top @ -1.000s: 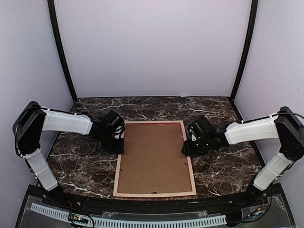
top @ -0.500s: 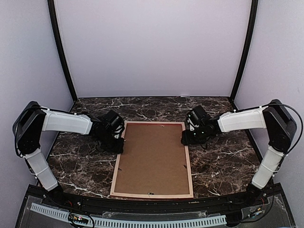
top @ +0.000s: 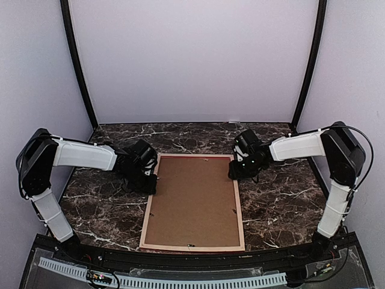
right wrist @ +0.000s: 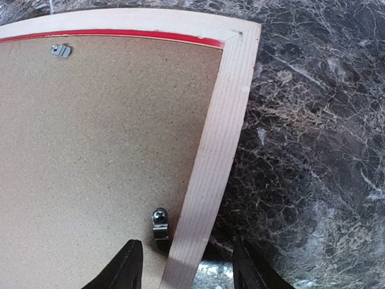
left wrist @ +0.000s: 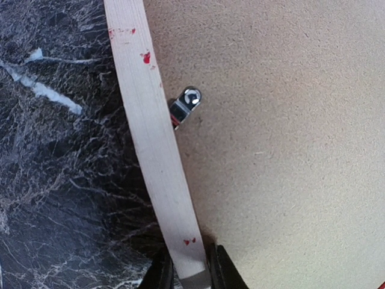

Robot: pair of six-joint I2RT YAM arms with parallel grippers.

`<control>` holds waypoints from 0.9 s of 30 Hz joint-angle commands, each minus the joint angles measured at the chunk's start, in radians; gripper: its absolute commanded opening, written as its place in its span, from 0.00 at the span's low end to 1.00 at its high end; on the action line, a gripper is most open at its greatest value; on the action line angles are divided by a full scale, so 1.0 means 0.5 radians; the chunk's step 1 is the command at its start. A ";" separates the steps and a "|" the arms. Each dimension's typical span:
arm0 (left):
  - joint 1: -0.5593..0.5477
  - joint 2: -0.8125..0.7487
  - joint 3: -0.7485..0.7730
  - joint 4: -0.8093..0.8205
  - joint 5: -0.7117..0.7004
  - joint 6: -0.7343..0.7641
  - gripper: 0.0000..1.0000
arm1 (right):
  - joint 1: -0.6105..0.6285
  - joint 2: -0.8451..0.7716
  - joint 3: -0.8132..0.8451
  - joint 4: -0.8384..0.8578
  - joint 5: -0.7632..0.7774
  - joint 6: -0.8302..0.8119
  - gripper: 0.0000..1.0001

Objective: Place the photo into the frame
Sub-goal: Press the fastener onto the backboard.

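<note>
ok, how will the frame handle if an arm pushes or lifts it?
Probably stiff: the frame lies flat, backing board clipped in. It likely slides readily on the smooth marble table. It is broad and thin, so lifting by one rail in the left pincer may twist it.

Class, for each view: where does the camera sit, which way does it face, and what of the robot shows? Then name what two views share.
Top external: above, behind the bases, looking down on the table; both arms, left end effector, right end effector.
Left wrist: on the left wrist, looking down on a rail of the frame; fingers straddle it.
Right wrist: on the right wrist, over a frame corner; spread fingers show.
Shared: all show the frame and backing board.
</note>
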 commanded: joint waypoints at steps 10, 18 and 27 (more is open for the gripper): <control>-0.016 -0.026 -0.065 -0.015 0.080 0.101 0.02 | -0.056 0.086 0.071 0.026 -0.046 -0.066 0.40; -0.015 -0.015 -0.065 -0.012 0.083 0.105 0.02 | -0.086 0.124 0.080 0.030 -0.066 -0.086 0.33; -0.016 -0.014 -0.064 -0.017 0.083 0.105 0.02 | -0.147 0.174 0.074 0.024 -0.209 -0.208 0.32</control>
